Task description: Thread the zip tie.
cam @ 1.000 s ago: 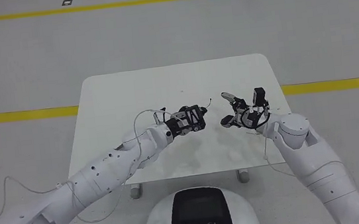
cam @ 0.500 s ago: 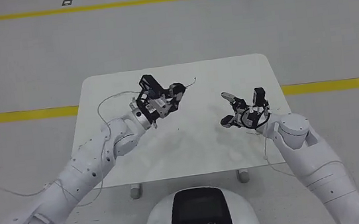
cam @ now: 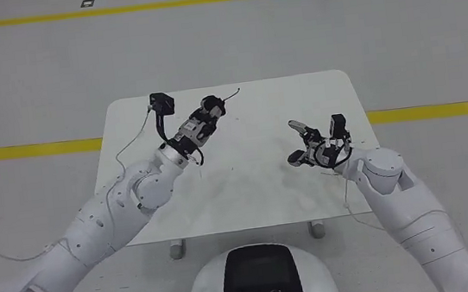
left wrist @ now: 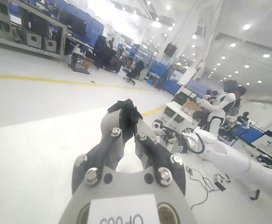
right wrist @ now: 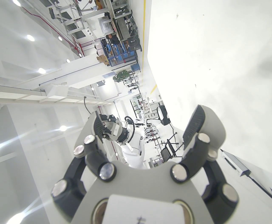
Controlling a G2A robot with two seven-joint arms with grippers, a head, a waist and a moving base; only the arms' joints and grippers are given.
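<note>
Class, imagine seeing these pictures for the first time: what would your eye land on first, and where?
The left gripper stands out, shut on a thin black zip tie above the far left part of the white table. The right gripper is open and empty near the table's right edge.

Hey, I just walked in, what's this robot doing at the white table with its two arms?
It is working with a zip tie. The left claw is shut on the black zip tie and holds it above the far left part of the white table, the thin tail poking out past the fingertips. The right claw is open and empty over the table's right side, apart from the tie. Nothing is passing between the two arms at this moment.
</note>
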